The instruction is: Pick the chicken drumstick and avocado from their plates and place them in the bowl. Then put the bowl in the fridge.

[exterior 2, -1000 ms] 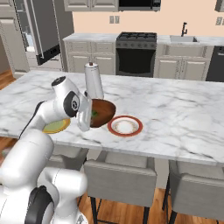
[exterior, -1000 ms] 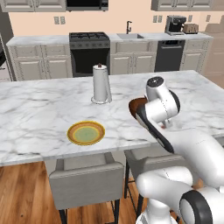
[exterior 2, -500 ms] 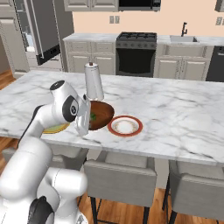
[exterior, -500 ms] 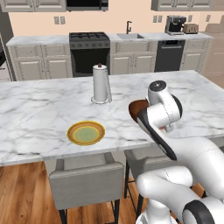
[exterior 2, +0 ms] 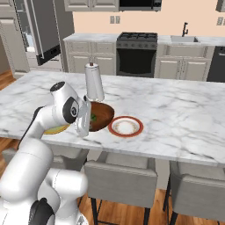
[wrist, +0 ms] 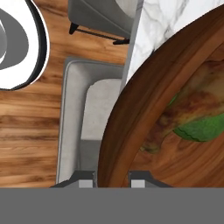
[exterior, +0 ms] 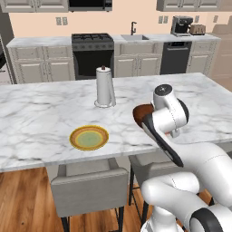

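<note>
The reddish-brown bowl (exterior: 140,112) (exterior 2: 103,115) is held up above the island counter near its front edge. My gripper (wrist: 112,179) is shut on the bowl's (wrist: 144,109) near rim, one fingertip on each side of the wall. Inside lie the green avocado (wrist: 204,127) (exterior 2: 93,117) and the brown drumstick (wrist: 194,99), touching each other. My forearm hides the hand in the left base view. The yellow-rimmed plate (exterior: 89,137) (exterior 2: 56,130) sits bare to the bowl's left, the red-rimmed plate (exterior 2: 126,126) bare to its right. The fridge's grey front stands at the far left.
A paper towel roll (exterior: 105,87) (exterior 2: 94,82) stands upright just behind the bowl. Grey stools (exterior: 88,188) (exterior 2: 119,180) are tucked under the island's front edge, one of them right below my hand (wrist: 83,118). The black oven (exterior: 93,56) is across the aisle.
The hand has dipped slightly at the bowl's near rim. The bowl has dipped with it; both plates are where they were.
</note>
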Tool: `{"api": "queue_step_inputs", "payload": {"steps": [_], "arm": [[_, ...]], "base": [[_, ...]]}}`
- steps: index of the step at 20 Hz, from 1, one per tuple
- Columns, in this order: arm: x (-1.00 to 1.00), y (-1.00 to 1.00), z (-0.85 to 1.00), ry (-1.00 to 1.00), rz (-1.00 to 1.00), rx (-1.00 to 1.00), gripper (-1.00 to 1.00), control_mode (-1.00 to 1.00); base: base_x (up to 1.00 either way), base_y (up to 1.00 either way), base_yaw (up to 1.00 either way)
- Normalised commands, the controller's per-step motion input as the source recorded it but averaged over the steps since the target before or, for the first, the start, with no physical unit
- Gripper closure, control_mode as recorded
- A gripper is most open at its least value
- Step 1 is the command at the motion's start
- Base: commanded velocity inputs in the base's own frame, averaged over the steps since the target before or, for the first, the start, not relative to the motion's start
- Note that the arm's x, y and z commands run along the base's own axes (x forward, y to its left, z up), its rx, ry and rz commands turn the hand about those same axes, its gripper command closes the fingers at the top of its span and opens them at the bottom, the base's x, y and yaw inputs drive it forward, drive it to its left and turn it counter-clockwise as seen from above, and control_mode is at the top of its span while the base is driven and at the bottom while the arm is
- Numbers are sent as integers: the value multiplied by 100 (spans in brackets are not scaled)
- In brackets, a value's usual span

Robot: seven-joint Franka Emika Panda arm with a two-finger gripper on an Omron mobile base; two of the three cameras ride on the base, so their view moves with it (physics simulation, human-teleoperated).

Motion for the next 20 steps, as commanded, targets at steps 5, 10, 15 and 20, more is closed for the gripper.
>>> {"api": "queue_step_inputs", "payload": {"steps": [5, 10, 15, 20], "arm": [[0, 0, 0, 0, 0, 0, 100, -100], [0, 0, 0, 0, 0, 0, 100, -100], [0, 0, 0, 0, 0, 0, 100, -100], [0, 0, 0, 0, 0, 0, 100, 100]], "base": [[0, 0, 0], [0, 0, 0], [0, 0, 0], [0, 0, 0]]}}
